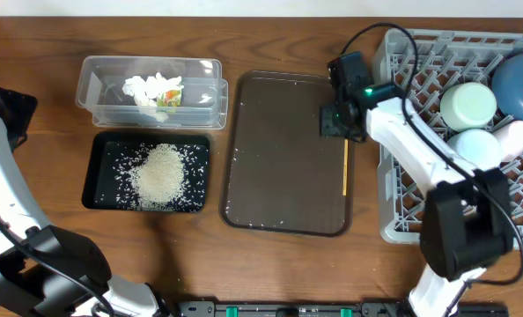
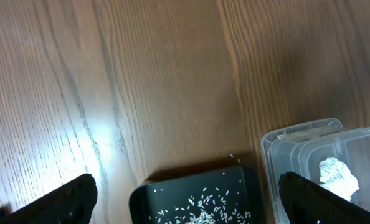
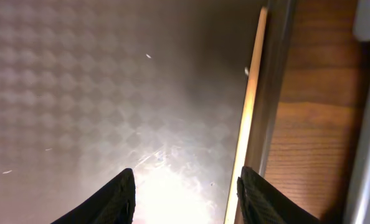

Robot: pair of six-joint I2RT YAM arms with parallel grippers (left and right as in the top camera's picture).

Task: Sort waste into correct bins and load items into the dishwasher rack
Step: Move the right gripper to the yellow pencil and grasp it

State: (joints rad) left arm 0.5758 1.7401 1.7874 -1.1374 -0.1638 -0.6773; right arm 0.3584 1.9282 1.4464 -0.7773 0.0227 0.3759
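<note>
The thin wooden stick (image 1: pixel 345 167) lies along the right rim inside the brown serving tray (image 1: pixel 279 158). My right gripper (image 1: pixel 336 123) hovers open over the tray's right side. In the right wrist view (image 3: pixel 188 202) the stick (image 3: pixel 250 112) runs just inside its right finger. The grey dishwasher rack (image 1: pixel 392 231) holds the dark blue plate (image 1: pixel 519 79), mint green bowl (image 1: pixel 469 104), light blue bowl (image 1: pixel 475 145) and pink cup (image 1: pixel 519 136). The black tray (image 1: pixel 99 172) holds the rice heap (image 1: pixel 162 173). The clear tub (image 1: pixel 94 66) holds the tissue (image 1: pixel 154 90). My left gripper (image 2: pixel 185 208) is open and empty.
The left arm (image 1: pixel 6 123) stands at the table's far left edge, beside the tub and black tray. The left wrist view shows a corner of the black tray (image 2: pixel 141 199) and of the clear tub (image 2: pixel 278 140). A few loose grains dot the brown tray.
</note>
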